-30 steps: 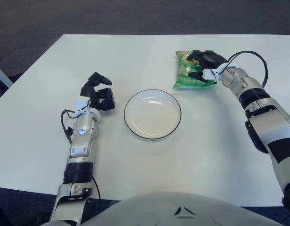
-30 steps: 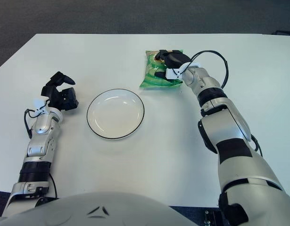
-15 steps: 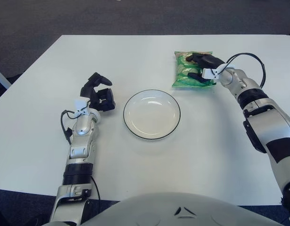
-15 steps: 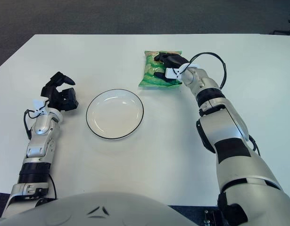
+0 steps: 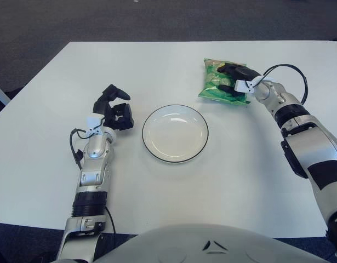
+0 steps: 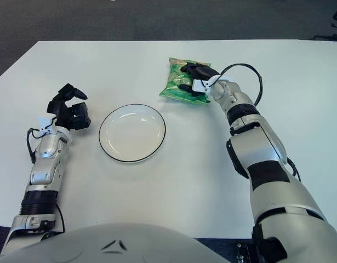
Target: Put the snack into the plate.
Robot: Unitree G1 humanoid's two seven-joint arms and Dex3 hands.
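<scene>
A green snack bag [image 5: 215, 86] lies on the white table at the back right, slightly tilted. My right hand [image 5: 233, 78] covers its right part, black fingers curled onto the bag's top and front. The white plate with a dark rim [image 5: 175, 133] stands empty at the table's middle, to the left of and nearer than the bag. My left hand [image 5: 114, 107] shows left of the plate, fingers curled in, holding nothing.
The white table [image 5: 42, 98] stretches wide around the plate, with its far edge behind the bag and dark carpet [image 5: 157, 19] beyond. A black cable [image 5: 291, 71] loops above my right wrist.
My right hand has shifted slightly on the snack bag, and the bag now sits a little more tilted. The left hand has stayed where it was.
</scene>
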